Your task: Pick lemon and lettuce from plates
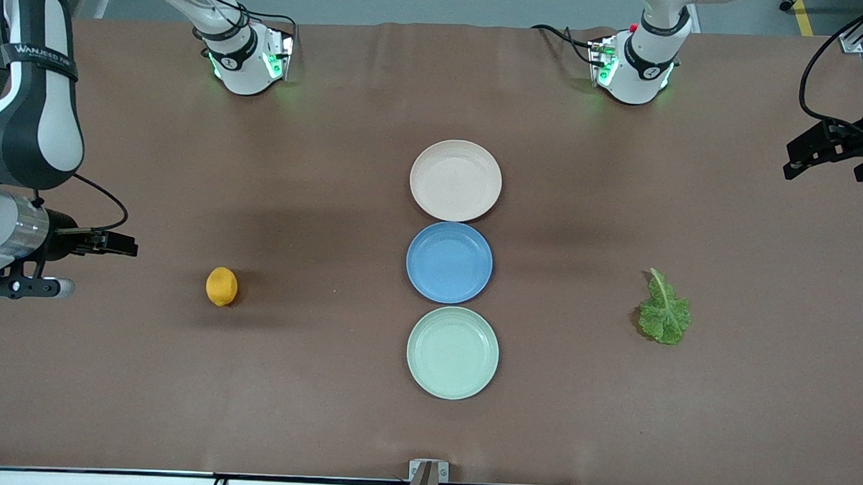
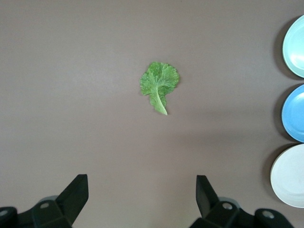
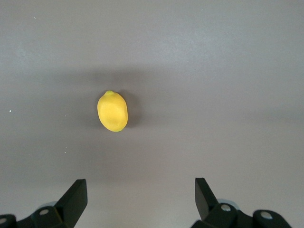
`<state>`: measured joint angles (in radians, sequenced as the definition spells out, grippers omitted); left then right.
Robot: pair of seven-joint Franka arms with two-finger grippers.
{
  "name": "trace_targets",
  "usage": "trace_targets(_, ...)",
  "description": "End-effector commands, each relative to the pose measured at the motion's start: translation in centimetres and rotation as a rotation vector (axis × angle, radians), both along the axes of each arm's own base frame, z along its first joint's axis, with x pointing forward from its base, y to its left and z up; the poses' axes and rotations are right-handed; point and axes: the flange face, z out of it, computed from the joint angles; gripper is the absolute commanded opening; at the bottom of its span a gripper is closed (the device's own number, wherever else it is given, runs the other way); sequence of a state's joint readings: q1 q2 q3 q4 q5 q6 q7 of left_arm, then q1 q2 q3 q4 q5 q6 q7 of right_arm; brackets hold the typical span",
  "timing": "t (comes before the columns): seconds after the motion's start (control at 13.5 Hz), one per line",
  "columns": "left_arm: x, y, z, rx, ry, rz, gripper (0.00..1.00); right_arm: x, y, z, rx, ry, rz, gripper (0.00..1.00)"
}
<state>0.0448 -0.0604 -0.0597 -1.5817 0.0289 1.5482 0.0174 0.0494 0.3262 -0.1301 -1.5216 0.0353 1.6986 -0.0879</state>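
The lemon [image 1: 222, 286] lies on the bare table toward the right arm's end, off any plate; it also shows in the right wrist view [image 3: 112, 111]. The lettuce [image 1: 664, 313] lies flat on the table toward the left arm's end and shows in the left wrist view [image 2: 159, 85]. The beige-pink plate [image 1: 455, 180] and the mint green plate [image 1: 452, 352] are empty in the table's middle. My right gripper [image 1: 119, 244] [image 3: 141, 192] is open and empty, up over the table beside the lemon. My left gripper [image 1: 793, 160] is open and empty, up over the table's end [image 2: 142, 190].
An empty blue plate [image 1: 449, 262] sits between the two task plates, the three in a row; the mint plate is nearest the front camera. The brown table cover [image 1: 312, 382] is bare around the lemon and lettuce. The arm bases [image 1: 248, 56] stand at the table's back edge.
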Motion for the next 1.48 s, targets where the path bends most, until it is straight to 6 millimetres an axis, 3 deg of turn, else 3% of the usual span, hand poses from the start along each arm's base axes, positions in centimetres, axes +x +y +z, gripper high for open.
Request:
trace_targets(0.0,-0.6,-0.2,-0.1,-0.018,0.004,-0.004,1.00,-0.6,-0.3,2.4,-0.005,0.004,0.011,1.00)
trace_targets(0.22,-0.6,-0.7,-0.2,-0.014,0.009,-0.010,1.00,-0.5,-1.2,4.3,-0.006,-0.009,0.011,1.00)
trace_targets(0.37,-0.8,-2.7,-0.2,-0.011,0.010,-0.026,1.00,-0.5,-1.8,5.1,-0.005,-0.014,0.015,1.00)
trace_targets(0.52,-0.9,-3.3,-0.1,-0.008,0.010,-0.017,1.00,-0.7,-1.9,5.8,-0.004,-0.005,0.003,1.00)
trace_targets(0.67,-1.1,-3.3,0.1,-0.009,0.010,-0.015,1.00,-0.8,-1.7,6.9,-0.002,-0.004,0.001,1.00)
trace_targets(0.96,-1.1,-3.3,0.1,-0.008,0.010,-0.017,1.00,-1.3,-2.7,7.2,0.004,0.026,-0.007,1.00)
trace_targets(1.19,-1.3,-3.2,0.0,-0.008,0.028,-0.007,1.00,-1.5,-3.7,10.0,0.005,0.009,-0.023,1.00)
trace_targets(1.41,-1.3,-3.7,0.0,-0.011,0.026,0.000,1.00,-1.4,-3.6,9.9,0.013,0.007,-0.027,1.00)
